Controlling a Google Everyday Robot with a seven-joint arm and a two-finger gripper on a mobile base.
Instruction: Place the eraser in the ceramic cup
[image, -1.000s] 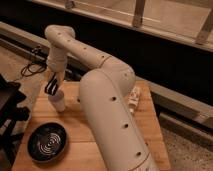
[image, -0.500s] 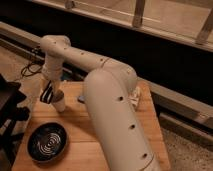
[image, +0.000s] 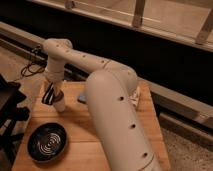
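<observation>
The small white ceramic cup (image: 59, 104) stands upright on the wooden table (image: 85, 135), near its far left edge. My gripper (image: 50, 95) points down at the cup's left side, right above its rim, and its dark tip overlaps the cup's top. I cannot make out the eraser; it may be hidden at the gripper or in the cup. The big white arm (image: 110, 115) runs from the lower right up and over to the gripper.
A wide black bowl (image: 47, 142) with concentric rings sits at the table's front left. A small bluish object (image: 82, 98) lies just behind the arm. A pale object (image: 135, 98) sits at the right edge. Dark equipment (image: 10, 107) stands left of the table.
The arm's upper joint has moved down and the gripper has shifted a little to the left, staying at the cup.
</observation>
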